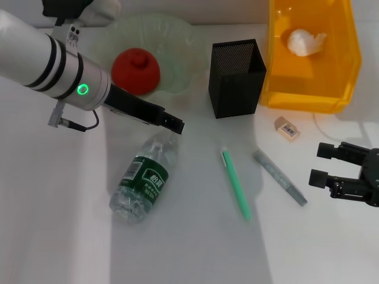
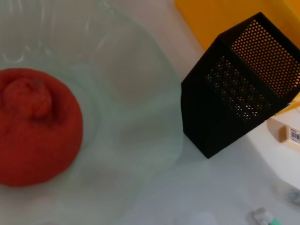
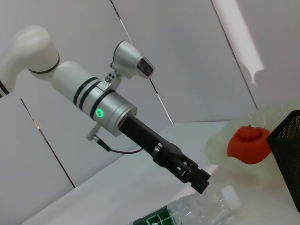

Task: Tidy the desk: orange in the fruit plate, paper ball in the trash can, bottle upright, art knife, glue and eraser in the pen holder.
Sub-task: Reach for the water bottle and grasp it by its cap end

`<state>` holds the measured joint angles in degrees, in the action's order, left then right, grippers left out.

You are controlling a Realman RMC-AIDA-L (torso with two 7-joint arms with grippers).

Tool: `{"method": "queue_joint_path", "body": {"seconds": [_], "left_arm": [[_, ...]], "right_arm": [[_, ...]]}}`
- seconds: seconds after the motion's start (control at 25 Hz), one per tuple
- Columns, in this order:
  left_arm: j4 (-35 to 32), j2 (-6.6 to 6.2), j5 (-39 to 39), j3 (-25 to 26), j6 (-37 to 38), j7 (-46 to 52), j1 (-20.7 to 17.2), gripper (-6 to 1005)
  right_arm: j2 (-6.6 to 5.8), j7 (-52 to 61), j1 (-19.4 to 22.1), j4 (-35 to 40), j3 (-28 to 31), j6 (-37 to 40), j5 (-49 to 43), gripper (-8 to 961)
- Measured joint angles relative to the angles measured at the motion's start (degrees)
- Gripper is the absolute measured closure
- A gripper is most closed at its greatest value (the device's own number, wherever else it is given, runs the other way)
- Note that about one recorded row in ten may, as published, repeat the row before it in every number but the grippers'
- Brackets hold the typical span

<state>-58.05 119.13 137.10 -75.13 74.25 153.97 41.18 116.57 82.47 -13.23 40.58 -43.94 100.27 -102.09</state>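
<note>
My left gripper (image 1: 175,123), open, empty, hovers above the bottle (image 1: 144,179) lying mid-frame. Jaws wide enough, grab body square, tip upright w/o rolling. Right gripper (image 1: 323,165) open, lower right.

One orange (image 1: 135,71), bottle (image 1: 144,179), eraser (image 1: 286,128), paper ball (image 1: 305,41), and two pens (image 1: 236,184).

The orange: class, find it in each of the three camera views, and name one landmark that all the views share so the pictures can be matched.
Head view: the orange lies in the fruit plate, upper left of centre.
Left wrist view: it fills the left side, inside the plate.
Right wrist view: it shows at the right edge, in the plate.
Shared landmark: the black pen holder, standing beside the plate.
</note>
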Motion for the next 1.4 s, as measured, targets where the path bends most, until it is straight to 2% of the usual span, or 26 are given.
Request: {"method": "queue_joint_path", "body": {"seconds": [0.24,0.36,0.72,1.4], "left_arm": [[3.4,-0.04,0.0,-1.0,-3.5,-0.1,0.8,158],[3.8,0.0,-1.1,-3.8,-5.1,0.4,0.9,158],[5.0,0.05,-3.5,-7.7,-8.3,0.5,0.9,158],[6.5,0.05,-5.4,-12.7,-13.7,0.0,0.4,199]], "right_arm": [[0.18,-0.1,-0.2,-0.7,0.0,-0.1,-0.3,101],[0.18,-0.1,-0.2,-1.2,0.0,-0.4,-0.3,101],[0.14,-0.6,-0.4,-1.9,0.0,-0.5,-0.3,102],[0.22,-0.7,-0.9,-3.4,0.0,-0.3,-0.3,102]]}}
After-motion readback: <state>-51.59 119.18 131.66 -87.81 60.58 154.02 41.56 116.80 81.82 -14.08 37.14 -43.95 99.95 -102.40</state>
